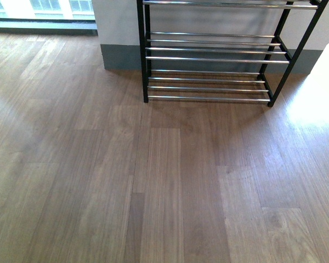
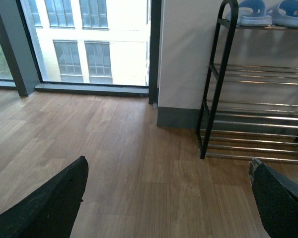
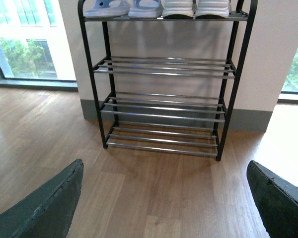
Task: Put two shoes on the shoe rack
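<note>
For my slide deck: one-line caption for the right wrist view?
Slides and sneakers atop the shoe rack; open right gripper below.

The black-framed shoe rack (image 3: 164,104) with chrome bar shelves stands upright against the far wall. On its top shelf sit the pale blue slides (image 3: 124,8) at left, and the white-soled sneakers (image 3: 194,8) just beside them at right.

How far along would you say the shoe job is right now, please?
It looks finished: the blue slides and white-soled sneakers sit on the rack's top shelf. Both grippers, left and right, are open and empty. No shoes show on the floor.
</note>
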Robot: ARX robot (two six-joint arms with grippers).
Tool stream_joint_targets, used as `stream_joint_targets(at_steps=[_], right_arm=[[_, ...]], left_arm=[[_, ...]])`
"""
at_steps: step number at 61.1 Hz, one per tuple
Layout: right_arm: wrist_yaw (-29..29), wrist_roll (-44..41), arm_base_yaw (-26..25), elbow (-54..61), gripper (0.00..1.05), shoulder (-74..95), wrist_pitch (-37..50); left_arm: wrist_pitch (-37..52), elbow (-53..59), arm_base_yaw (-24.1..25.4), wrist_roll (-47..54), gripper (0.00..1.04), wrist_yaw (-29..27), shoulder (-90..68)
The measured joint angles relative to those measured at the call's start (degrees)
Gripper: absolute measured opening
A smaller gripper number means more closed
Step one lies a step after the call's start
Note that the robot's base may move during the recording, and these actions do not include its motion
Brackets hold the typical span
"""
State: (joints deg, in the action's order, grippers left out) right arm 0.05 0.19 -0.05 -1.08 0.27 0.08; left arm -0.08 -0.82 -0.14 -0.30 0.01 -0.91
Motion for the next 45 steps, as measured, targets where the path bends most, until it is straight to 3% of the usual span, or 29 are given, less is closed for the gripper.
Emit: stream_joint_targets(at_steps=[45], right_arm=[[0.0,0.0,0.0,0.0,0.95,0.0,0.0]], left_arm=[[0.0,0.0,0.0,0.0,0.95,0.0,0.0]])
